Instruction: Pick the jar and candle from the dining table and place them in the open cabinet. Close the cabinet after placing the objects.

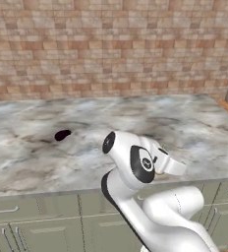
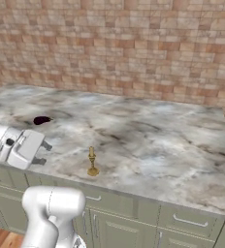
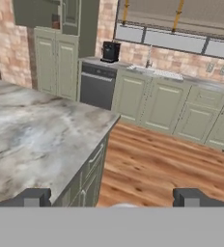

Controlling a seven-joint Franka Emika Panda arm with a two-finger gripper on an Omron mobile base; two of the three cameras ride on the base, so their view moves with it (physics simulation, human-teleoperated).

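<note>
the gripper [image 2: 45, 152] hangs with jaws wide and nothing between them, level over the table's [image 2: 148, 145] front edge, likely set for a sideways reach. the candle [image 2: 92, 162] stands upright near that edge, just beside the gripper on the table, stem vertical, cup up. a dark blob [image 2: 41, 119] lies farther back.

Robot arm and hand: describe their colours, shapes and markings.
The arm is glossy white, built of rounded tubular links with black joint seams and round black end caps, one bearing a small pale emblem. The hand has a boxy white body with two short, dark grey, blocky fingers. No cables show.
</note>
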